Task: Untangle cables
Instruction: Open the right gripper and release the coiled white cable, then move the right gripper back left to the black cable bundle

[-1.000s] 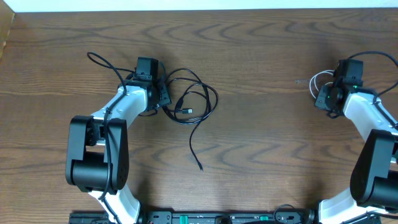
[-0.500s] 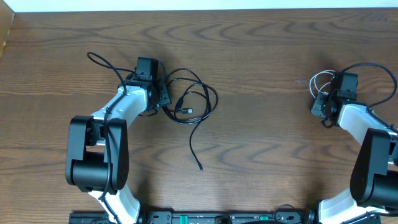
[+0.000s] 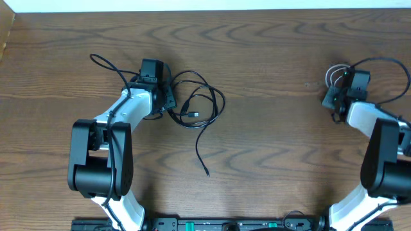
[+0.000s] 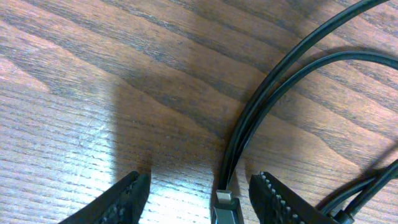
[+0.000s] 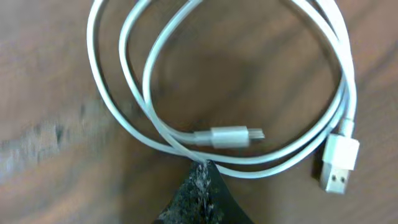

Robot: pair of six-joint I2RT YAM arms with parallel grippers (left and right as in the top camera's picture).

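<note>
Brown wood-grain table point(image 3: 257, 141) throughout: the left gripper point(image 4: 200, 186), fingers apart, straddles a plug point(image 4: 224, 205) of the black cables point(image 4: 244, 127). The right gripper point(image 5: 199, 183) pushes the coiled white cable point(image 5: 224, 135), well apart. Close squarely on the plug, then draw slowly, watching for snags.

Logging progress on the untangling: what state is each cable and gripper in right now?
black cables: looped together, not separated
white cable: coiled alone, both plugs free
left gripper: open, straddling a black cable's plug
right gripper: shut, pushing against the white cable
</note>
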